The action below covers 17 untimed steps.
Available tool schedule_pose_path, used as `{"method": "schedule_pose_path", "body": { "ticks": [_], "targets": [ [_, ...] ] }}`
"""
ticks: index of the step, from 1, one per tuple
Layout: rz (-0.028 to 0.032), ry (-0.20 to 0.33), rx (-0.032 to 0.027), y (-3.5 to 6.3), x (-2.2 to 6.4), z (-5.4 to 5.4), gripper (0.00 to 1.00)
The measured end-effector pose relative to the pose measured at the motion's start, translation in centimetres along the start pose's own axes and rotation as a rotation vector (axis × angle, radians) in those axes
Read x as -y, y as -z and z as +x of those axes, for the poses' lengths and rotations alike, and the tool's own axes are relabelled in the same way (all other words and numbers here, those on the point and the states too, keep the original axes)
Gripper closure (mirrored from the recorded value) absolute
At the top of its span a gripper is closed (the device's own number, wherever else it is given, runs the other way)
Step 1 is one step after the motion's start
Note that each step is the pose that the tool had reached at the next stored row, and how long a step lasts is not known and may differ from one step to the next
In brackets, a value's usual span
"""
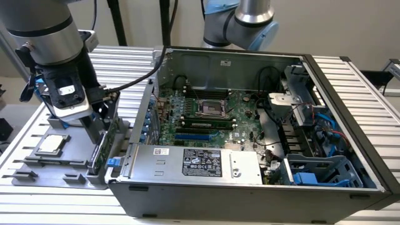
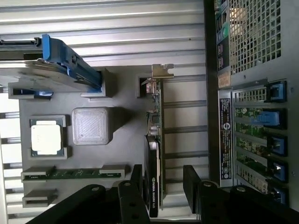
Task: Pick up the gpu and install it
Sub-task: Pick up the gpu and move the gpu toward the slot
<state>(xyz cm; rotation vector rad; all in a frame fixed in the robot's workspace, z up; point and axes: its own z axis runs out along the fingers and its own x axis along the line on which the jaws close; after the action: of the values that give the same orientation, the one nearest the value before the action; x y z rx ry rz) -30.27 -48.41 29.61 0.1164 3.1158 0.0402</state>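
1. Plainly, the claw (image 2: pixel 163 168) stands wide, one finger on each side of the gpu (image 2: pixel 154 135), low over the card's black-faced end. A gap shows between the card and one finger. The other finger lies close to the black face, though I cannot tell whether it touches. Nothing is gripped yet.
2. The gpu stands upright on its long edge in a slot of the grey tray (image 2: pixel 121 140). Its silver bracket (image 2: pixel 161 71) is at the end far from the claw, with bare green board between bracket and black face.
3. Handling, as I judge it: a thin, stiff, fairly light card that will not bend in a pinch, but it is fragile where small parts sit on the green board. The flat black cover looks the safest place to squeeze, across the two broad faces. It may be smooth, so a square hold matters to keep the card from tilting.
4. Elsewhere in the tray lie a processor chip (image 2: pixel 46 138), a memory stick (image 2: pixel 70 174) and a hard drive (image 2: pixel 46 70) with blue rails, each apart from the card.
5. The tray rests on the slatted tabletop (image 1: pixel 375 108), just beside the open computer case (image 1: pixel 250 190), whose motherboard (image 1: pixel 216 110) lies exposed.
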Motion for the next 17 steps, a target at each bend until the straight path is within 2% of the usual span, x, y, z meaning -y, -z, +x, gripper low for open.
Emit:
{"method": "schedule_pose_path", "body": {
  "ticks": [17],
  "targets": [
    [0.0011, -0.041, 0.0009, -3.08, 0.09, 0.1, 0.52]
  ]
}}
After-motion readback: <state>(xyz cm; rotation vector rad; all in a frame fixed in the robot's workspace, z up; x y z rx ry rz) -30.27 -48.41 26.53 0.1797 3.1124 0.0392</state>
